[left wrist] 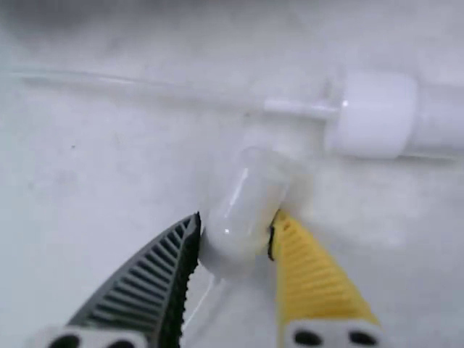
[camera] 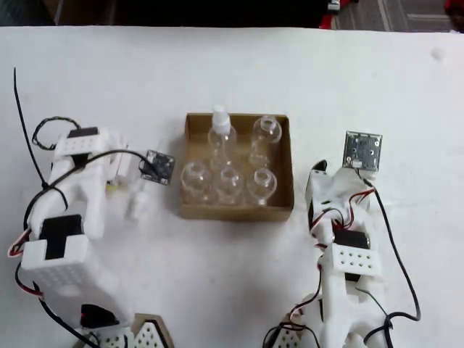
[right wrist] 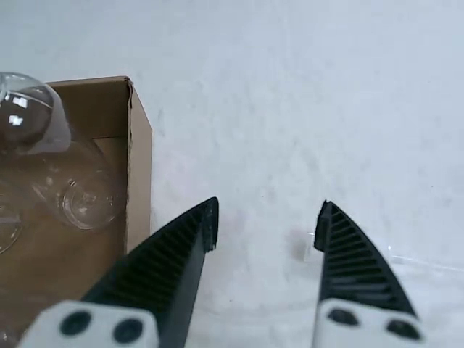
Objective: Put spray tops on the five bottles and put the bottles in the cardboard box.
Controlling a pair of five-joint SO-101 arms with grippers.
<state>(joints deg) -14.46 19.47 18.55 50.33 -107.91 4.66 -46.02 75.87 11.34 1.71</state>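
Though gripped, spray top [left wrist: 239, 210] lies flat.

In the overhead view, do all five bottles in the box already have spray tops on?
No, only one bottle in the cardboard box wears a white spray top; the other four bottles have open necks.
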